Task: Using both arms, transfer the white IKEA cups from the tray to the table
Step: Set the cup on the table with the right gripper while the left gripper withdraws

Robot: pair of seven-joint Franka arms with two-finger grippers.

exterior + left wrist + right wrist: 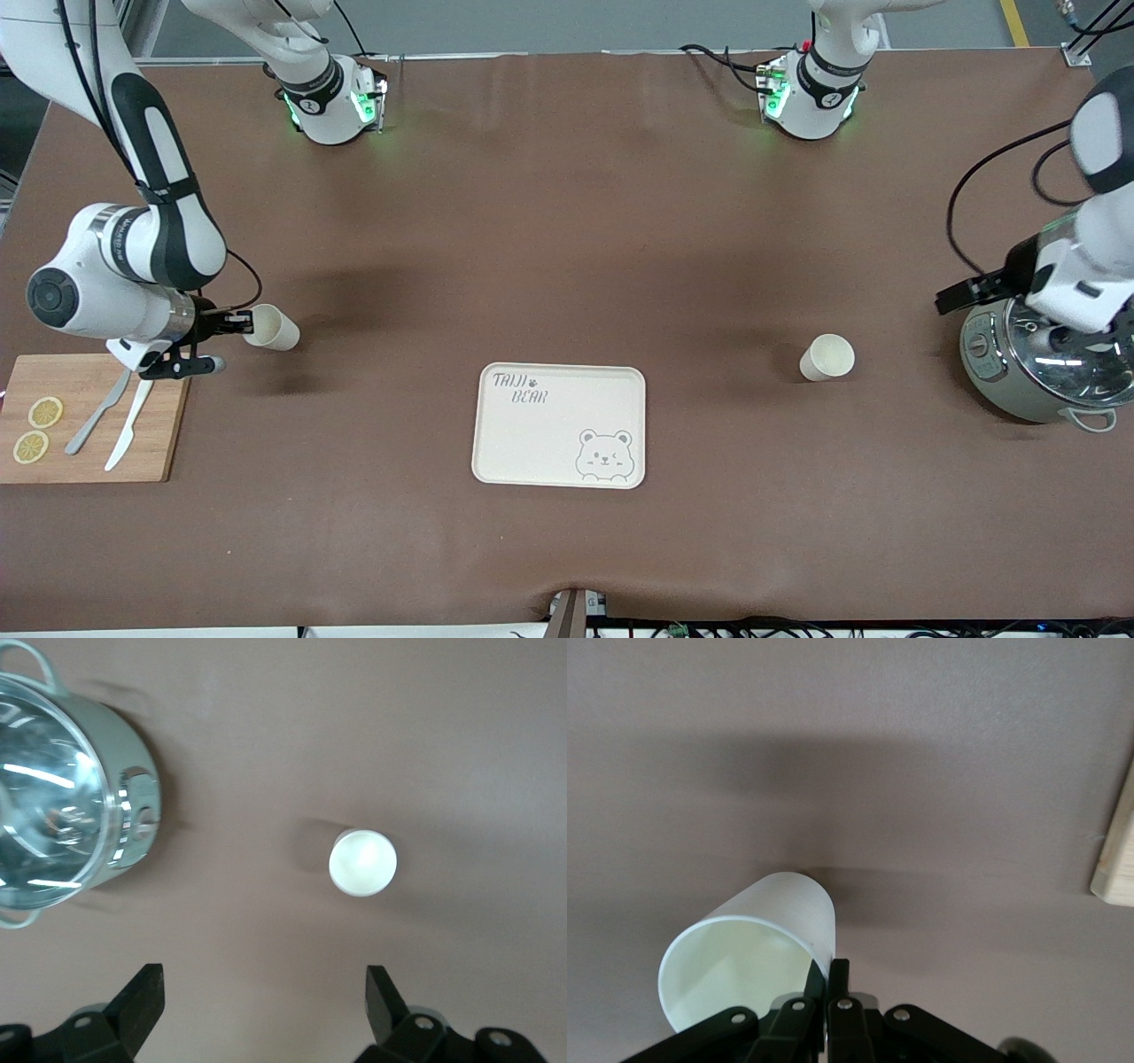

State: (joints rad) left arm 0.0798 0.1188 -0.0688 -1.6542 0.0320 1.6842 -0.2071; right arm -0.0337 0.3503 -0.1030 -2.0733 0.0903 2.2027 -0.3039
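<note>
Tray (532, 443): empty, mid-table near front edge.
Cup one (827, 357): upright on table (567, 221), left arm's end; left gripper (264, 1010) above, jaws released.
Cup two (272, 327): rim pinched by right gripper (232, 323), tilted, over right arm's end, by board (89, 416); not yet set down.

Bamboo cutting board (89, 416) with lemon slices (37, 429), two knives (96, 415); lidded steel pot (1036, 372).

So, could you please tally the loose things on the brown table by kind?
Small cream-white tapered cups: 2
Cream bear-face tray: 1
Bamboo cutting board: 1
Lemon slices: 2
Pieces of cutlery: 2
Steel lidded pot: 1
Total: 9
</note>
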